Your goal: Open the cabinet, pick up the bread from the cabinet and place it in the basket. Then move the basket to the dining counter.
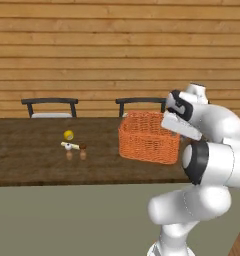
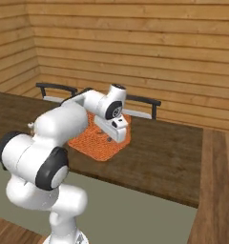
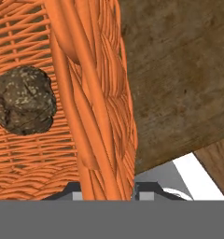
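My gripper (image 3: 107, 189) is clamped on the basket (image 1: 148, 137), one finger on each side of its right-hand wall, the jaws narrow with the woven rim pinched between them. In the hand view that wall runs up from between my fingertips, and the bread (image 3: 23, 99) lies on the basket floor inside, a dark speckled lump just beside the wall I am gripping. The basket is over the dining counter (image 1: 32, 160), toward its right part; I cannot tell whether its base is touching the wood or is just above it. From the right base view my hand (image 2: 115, 125) comes down at the basket's near right edge, and my forearm covers part of the mesh. To the left of the basket, well apart from it, a small yellow thing (image 1: 68, 134) and a few small pieces (image 1: 74, 148) lie on the counter. Two dark chairs (image 1: 49, 106) stand behind the counter against a plank wall (image 1: 92, 50)
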